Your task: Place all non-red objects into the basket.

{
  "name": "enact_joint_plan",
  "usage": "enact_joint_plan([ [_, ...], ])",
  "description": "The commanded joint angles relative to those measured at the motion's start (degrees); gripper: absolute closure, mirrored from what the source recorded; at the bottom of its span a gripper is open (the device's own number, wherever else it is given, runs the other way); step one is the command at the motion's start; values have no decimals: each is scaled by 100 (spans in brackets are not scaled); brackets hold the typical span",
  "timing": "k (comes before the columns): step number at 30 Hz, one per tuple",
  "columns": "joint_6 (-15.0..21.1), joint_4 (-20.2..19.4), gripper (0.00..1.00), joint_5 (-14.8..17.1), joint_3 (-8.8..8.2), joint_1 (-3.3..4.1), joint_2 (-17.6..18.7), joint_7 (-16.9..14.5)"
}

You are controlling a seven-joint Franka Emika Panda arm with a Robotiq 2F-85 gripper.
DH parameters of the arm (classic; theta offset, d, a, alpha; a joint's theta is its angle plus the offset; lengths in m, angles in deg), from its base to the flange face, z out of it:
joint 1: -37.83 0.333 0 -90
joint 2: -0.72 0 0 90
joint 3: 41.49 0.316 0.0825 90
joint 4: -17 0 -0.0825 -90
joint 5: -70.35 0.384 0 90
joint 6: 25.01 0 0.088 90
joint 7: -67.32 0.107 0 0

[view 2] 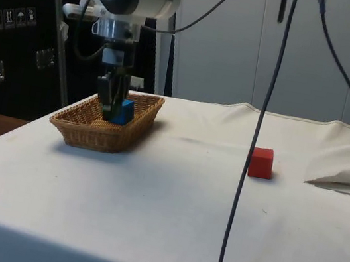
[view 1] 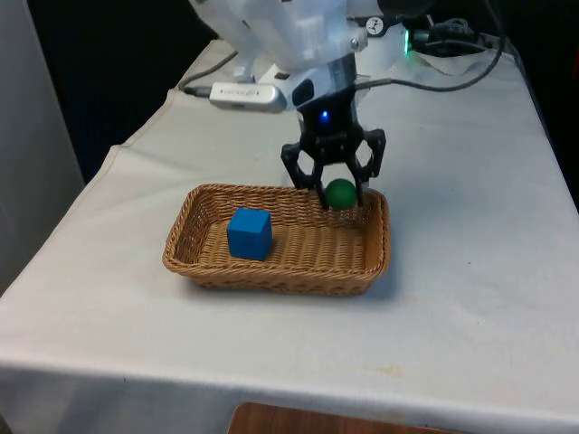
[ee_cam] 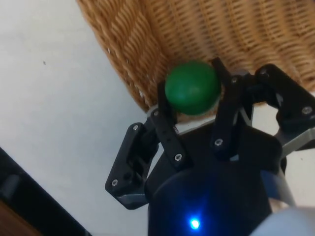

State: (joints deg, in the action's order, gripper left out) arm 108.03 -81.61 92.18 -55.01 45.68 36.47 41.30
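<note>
I have the gripper (view 1: 339, 193) in the middle of the front view, just right of centre, and the green ball (view 1: 341, 193) sits squarely between its two fingers, which are closed against the ball's sides. In the wrist view the same ball (ee_cam: 192, 87) is pinched at the fingertips of the gripper (ee_cam: 192, 88), one finger on either side, with the wicker rim right behind it. The ball is round, so I can read no long axis or heading from it.

The ball hangs over the far right corner of the basket (view 1: 201, 268) as the front view shows it, about level with the rim; I cannot tell whether it touches the weave. The basket's long axis runs left to right across the front view. Inside it, towards the front view's left, lies the blue cube (view 1: 250, 233), flat on the basket floor, well apart from the ball.

In the side view the gripper (view 2: 108, 110) stands upright in the basket (view 2: 80, 135) at the frame's left, with the blue cube (view 2: 124, 112) just beside it. A red cube (view 2: 261, 163) rests on the white cloth (view 2: 169, 204) right of centre, well apart from the basket.
</note>
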Motion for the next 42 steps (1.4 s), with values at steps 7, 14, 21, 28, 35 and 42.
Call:
enact_joint_plan([
  [7,-29,372,100,235,46,-57,435,-69],
  [14,-52,630,100,332,29,-63,693,-80],
  [21,-74,716,80,332,29,-69,756,-74],
  [28,-80,745,11,327,23,-74,779,-69],
  [35,-92,733,0,309,6,-57,739,-40],
  [42,-189,607,0,275,-63,-11,481,103],
])
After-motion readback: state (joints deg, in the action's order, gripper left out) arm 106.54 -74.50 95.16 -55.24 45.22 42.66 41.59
